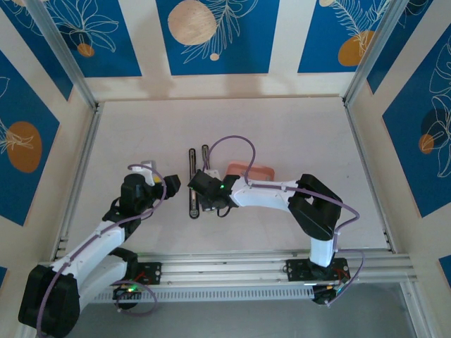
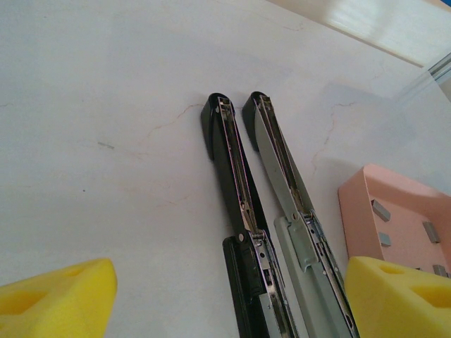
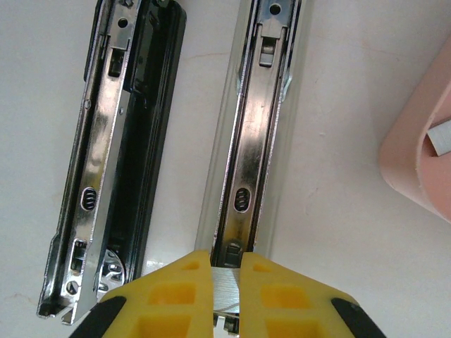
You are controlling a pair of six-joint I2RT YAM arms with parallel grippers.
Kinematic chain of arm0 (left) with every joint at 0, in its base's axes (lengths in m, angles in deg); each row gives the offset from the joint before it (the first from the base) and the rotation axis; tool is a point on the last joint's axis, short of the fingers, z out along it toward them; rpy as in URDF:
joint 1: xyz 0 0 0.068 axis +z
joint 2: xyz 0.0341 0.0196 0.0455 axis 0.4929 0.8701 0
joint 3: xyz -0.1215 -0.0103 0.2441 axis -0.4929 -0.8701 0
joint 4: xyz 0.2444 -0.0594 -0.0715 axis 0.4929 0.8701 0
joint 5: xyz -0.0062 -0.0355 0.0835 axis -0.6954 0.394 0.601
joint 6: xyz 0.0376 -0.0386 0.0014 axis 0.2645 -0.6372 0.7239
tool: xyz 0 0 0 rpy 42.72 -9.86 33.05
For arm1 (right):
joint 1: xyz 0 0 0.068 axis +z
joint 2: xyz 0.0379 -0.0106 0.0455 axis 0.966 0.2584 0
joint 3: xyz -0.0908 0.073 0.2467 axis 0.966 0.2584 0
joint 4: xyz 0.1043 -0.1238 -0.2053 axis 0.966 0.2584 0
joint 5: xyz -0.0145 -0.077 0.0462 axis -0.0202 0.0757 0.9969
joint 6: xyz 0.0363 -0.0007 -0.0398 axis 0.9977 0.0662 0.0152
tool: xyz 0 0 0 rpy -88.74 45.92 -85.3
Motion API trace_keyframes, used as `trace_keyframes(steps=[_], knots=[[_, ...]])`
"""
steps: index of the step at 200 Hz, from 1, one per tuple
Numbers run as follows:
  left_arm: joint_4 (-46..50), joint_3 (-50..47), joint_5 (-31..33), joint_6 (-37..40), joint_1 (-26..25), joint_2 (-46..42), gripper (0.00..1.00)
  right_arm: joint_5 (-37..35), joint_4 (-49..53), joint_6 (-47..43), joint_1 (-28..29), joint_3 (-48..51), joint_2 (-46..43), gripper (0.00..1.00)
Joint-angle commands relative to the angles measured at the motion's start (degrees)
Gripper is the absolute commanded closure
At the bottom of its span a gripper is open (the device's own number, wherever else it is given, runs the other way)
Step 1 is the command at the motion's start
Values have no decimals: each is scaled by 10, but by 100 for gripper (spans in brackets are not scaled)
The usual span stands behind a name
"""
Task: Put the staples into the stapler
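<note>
You are looking down on a pale table with two staplers lying near its centre. They rest side by side, running from 12 to 6 o'clock. The black stapler is the left one. The grey stapler sits just beside it at 3 o'clock, its metal channel facing up.

Your right gripper is over the near end of the grey stapler, at 6 o'clock in the wrist view. Its yellow fingers are clenched on a short silver strip of staples, pinched upright between the pads and lined up with the channel. You cannot tell whether the strip touches the channel.

Your left gripper sits at 9 o'clock from the staplers in the overhead view. Its jaws are released and spread wide, grasping nothing. In its own wrist view the yellow pads stand at 7 and 5 o'clock, and both staplers run away between them toward 12.

A shallow pink tray lies near the staplers at 3 o'clock, apart from the grey stapler. Spare staples are scattered inside it as several tiny grey strips.
</note>
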Motion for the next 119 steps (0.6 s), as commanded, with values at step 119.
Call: trace_keyframes(steps=[119], knots=[[0,-1,6,8,-5,-3,16,6,9,11,2,8,-39,88]])
